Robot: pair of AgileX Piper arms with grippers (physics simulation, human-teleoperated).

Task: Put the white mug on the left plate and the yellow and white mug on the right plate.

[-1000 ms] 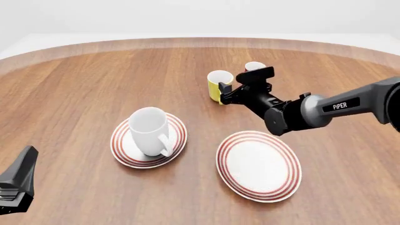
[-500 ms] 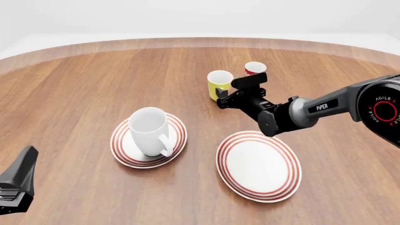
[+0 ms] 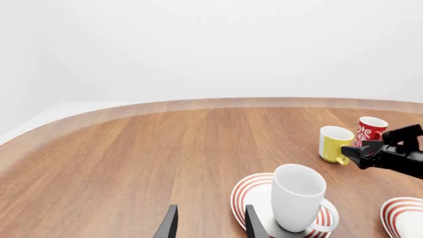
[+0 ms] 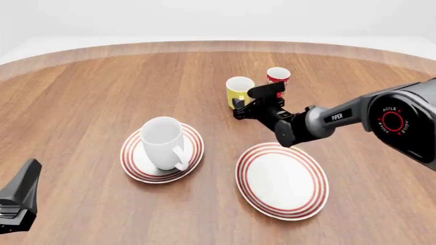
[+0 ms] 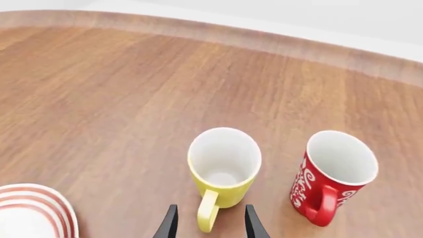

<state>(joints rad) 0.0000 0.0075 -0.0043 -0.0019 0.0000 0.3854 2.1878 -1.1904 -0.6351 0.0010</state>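
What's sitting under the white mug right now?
The white mug stands upright on the left plate, whose red rings show all around it. The plate's centre under the mug's base is covered, so nothing there can be checked.

White capital letters reading "PIPER" ran along the dark grey forearm link of the right arm [image 4: 335, 118], a short way back from the jaws. Further back still, a round red-ringed emblem on the black joint housing [image 4: 393, 120] carried the word "AGILE" in small white letters around its rim. The slim red mug with a white swirling pattern [image 5: 334, 174], just beyond the jaws, bore curling script-like marks that could not be read.
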